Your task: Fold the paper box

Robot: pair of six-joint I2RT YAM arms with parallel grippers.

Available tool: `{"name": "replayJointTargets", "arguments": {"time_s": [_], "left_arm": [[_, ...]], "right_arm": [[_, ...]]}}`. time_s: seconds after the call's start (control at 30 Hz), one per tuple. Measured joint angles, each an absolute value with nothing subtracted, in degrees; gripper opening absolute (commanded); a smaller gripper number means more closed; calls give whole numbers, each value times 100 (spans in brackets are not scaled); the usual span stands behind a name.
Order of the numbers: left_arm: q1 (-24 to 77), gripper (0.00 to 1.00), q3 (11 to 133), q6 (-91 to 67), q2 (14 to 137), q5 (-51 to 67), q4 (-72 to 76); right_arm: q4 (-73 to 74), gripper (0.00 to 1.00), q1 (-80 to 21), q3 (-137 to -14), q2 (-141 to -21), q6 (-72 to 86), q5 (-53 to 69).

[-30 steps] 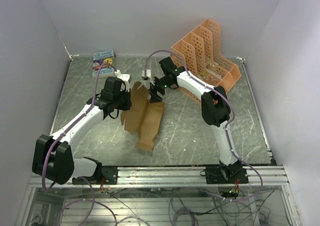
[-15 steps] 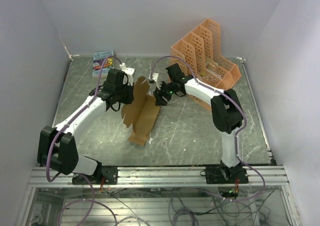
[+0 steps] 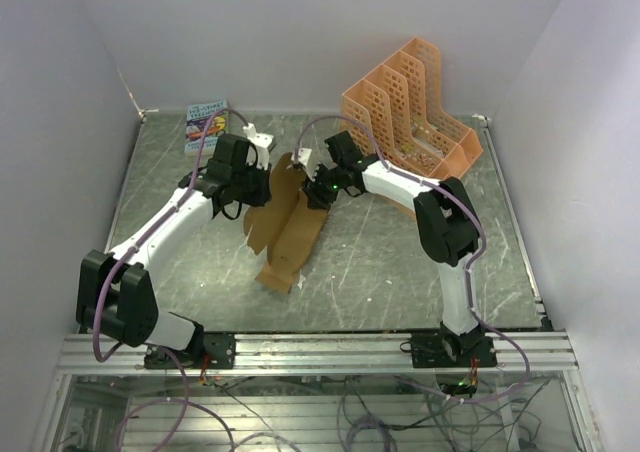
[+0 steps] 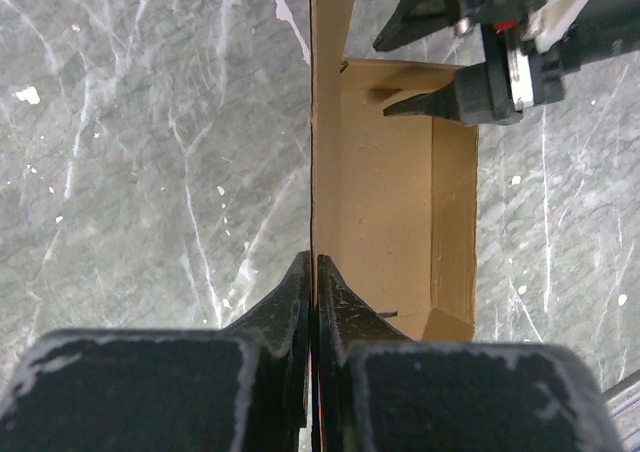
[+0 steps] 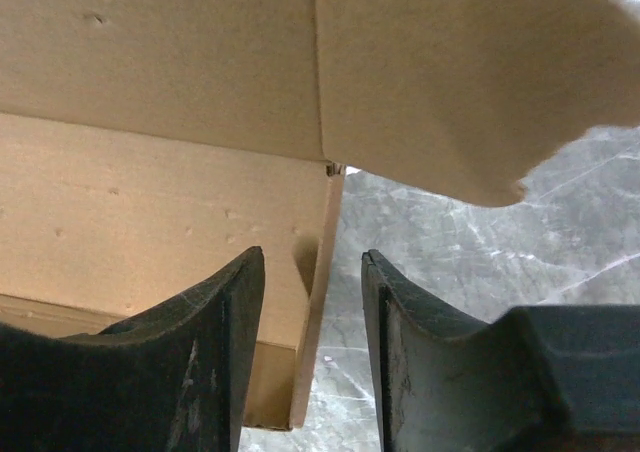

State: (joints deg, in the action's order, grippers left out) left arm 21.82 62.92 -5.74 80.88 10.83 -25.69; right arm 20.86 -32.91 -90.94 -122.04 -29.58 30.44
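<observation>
You have the plain tan-brown cardboard paper box [image 3: 290, 227] near the middle of the scratched grey metal table [image 3: 380, 262], lying lengthwise between your 2 arms with its near end pointing toward the bases. It is partly formed. The left wrist camera shows a floor panel with a low wall raised along its right side, and a tall panel standing upright on edge along its left side. A rounded tabbed flap rises at the far end.

Your left gripper [image 4: 314, 262] is clenched on that upright left panel. Its 2 black fingers are pressed together with the thin cardboard edge pinched between them.

Your right gripper [image 5: 313, 262] is at the far end of the box, reaching in from the right. Its jaws stand apart and are not clamped. In its own wrist view the edge of a cardboard wall sits in the gap between the fingers [image 5: 200, 372], under the overhanging flap. The left finger lies over the inner face of the box, but you cannot tell from that view whether it touches.

The orange perforated plastic file rack [image 3: 410, 102] stands at the far right of the table, just behind the right arm. The small colourful printed book [image 3: 207, 124] lies flat in the far left corner, well apart from the box.
</observation>
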Motion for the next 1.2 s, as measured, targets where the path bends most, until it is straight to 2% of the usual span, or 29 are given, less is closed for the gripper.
{"name": "replayJointTargets", "arguments": {"time_s": [0.13,0.6,0.77,0.9,0.93,1.07,1.2], "left_arm": [[2182,11,6346,-576,8106,1122,-2576],[2182,11,6517,-622,8211,1310,-2672],[2182,11,6519,-648,8224,1358,-2692],[2182,11,6519,-648,8224,1361,-2689],[2182,11,6519,-648,8224,1361,-2689],[2182,11,6519,-644,8224,1358,-2689],[2182,11,6519,-620,8224,1358,-2689]], "right_arm": [[2043,36,-3341,-8978,-12204,-2965,2862],[1332,1,-3649,-8390,-12092,-2908,1831],[1072,0,-3747,-8204,-11998,-2755,1365],[1009,34,-3793,-8202,-11996,-2679,1219],[1009,39,-3795,-8202,-11996,-2652,1219],[1020,48,-3791,-8193,-11944,-2602,1352],[1061,49,-3715,-8169,-11638,-2477,1682]]}}
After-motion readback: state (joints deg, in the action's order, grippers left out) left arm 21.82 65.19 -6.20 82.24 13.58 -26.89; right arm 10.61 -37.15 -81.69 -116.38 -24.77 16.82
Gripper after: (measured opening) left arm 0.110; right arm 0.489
